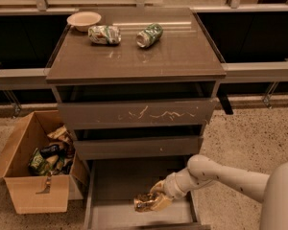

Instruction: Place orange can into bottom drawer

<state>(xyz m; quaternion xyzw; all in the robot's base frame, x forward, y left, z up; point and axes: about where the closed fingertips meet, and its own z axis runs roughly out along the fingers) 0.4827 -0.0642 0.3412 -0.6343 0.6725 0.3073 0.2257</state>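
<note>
Gripper, one orange can, over bottom drawer

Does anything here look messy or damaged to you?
Yes. A patterned can and a green can lie tipped on their sides on the cabinet top, and one drawer front bears white scratches. Otherwise, the gripper simply holds the orange can over the open bottom drawer.

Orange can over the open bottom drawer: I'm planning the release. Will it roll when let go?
Probably: the small orange-tan drink can lies sideways in the gripper, low over the grey-brown bottom drawer, whose floor looks smooth and flat. Low side walls should stop it. Likely light, thin-walled, so dentable.
</note>
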